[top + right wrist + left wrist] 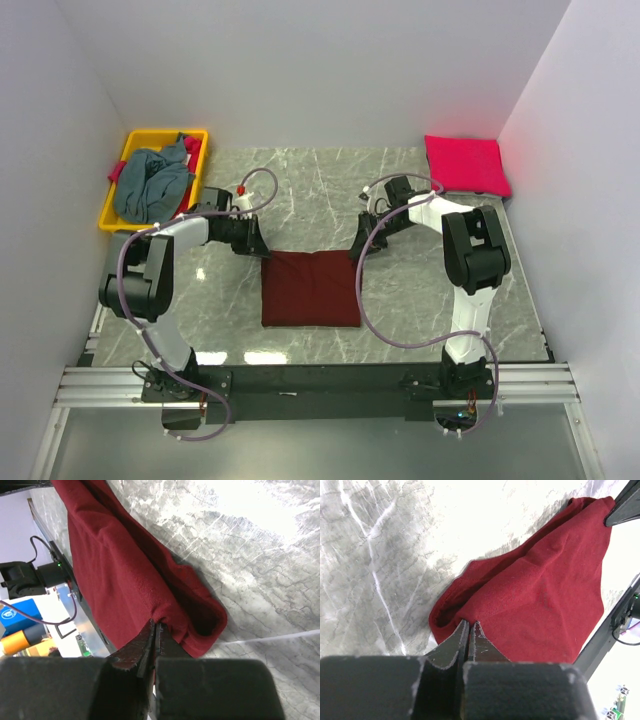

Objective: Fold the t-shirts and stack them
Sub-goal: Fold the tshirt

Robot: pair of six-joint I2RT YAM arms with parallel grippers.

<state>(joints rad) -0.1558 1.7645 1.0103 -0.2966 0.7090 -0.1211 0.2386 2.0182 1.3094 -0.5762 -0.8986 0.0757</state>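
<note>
The dark maroon soft cloth t-shirt (310, 290) lies folded into a near-square in the middle of the top view, flat on the grey marble-patterned worktop (400, 180). Its two upper corners are each met by an arm. The left end effector (258, 246) sits at the upper left corner of the cloth. In the left wrist view its dark fingers (456, 642) are pressed together, pinching the rolled maroon edge at their tips. The right end effector (357, 250) sits at the upper right corner. In the right wrist view its fingers (136, 650) are likewise closed together on a fold of the same cloth, which bulges into a small loop just beside the tips.

A bright pink-red cloth t-shirt (465, 163) lies folded flat in the upper right of the top view, at the far corner of the worktop and well apart from the maroon one. In the upper left stands a yellow plastic bin (128, 145), with a crumpled grey-blue cloth t-shirt (155, 180) heaped inside it and spilling over its rim.
</note>
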